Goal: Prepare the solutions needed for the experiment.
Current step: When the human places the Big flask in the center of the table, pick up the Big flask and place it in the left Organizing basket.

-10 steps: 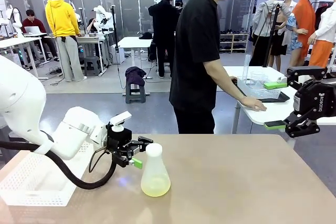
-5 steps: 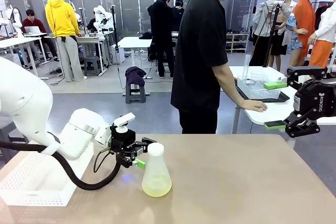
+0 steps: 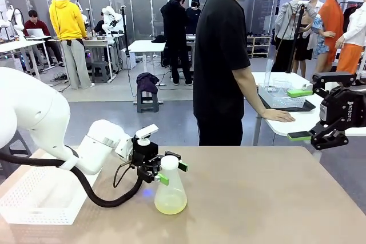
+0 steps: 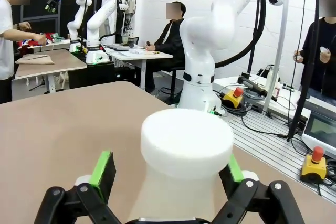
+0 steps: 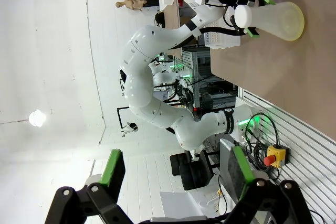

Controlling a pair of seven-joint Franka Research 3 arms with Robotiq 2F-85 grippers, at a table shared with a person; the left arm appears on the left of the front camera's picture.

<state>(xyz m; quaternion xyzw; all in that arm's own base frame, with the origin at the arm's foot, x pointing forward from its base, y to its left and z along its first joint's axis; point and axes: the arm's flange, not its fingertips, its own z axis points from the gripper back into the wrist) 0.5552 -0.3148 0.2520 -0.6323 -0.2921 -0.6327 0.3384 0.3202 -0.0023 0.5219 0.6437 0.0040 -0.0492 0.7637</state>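
Observation:
A translucent whitish conical flask (image 3: pixel 170 190) stands on the tan table (image 3: pixel 263 198), left of centre. The solutions (image 3: pixel 170 204) show as a little pale yellow liquid in its bottom. My left gripper (image 3: pixel 173 173) is open, with one green pad on each side of the flask's narrow neck. In the left wrist view the white flask mouth (image 4: pixel 186 142) sits between the open left gripper's (image 4: pixel 168 169) pads, with small gaps. My right gripper (image 3: pixel 299 114) hangs open and empty above the table's far right edge. The right wrist view looks past the right gripper (image 5: pixel 176 170) to the distant flask (image 5: pixel 273 19).
A white perforated basket (image 3: pixel 34 201) lies at the table's left edge under my left arm. A person in a black shirt (image 3: pixel 220 67) stands beyond the far edge, hand resting on a neighbouring white table (image 3: pixel 280 115).
My left gripper has slid right along the table until its open fingers straddle the flask's neck. The flask and the right arm have stayed put.

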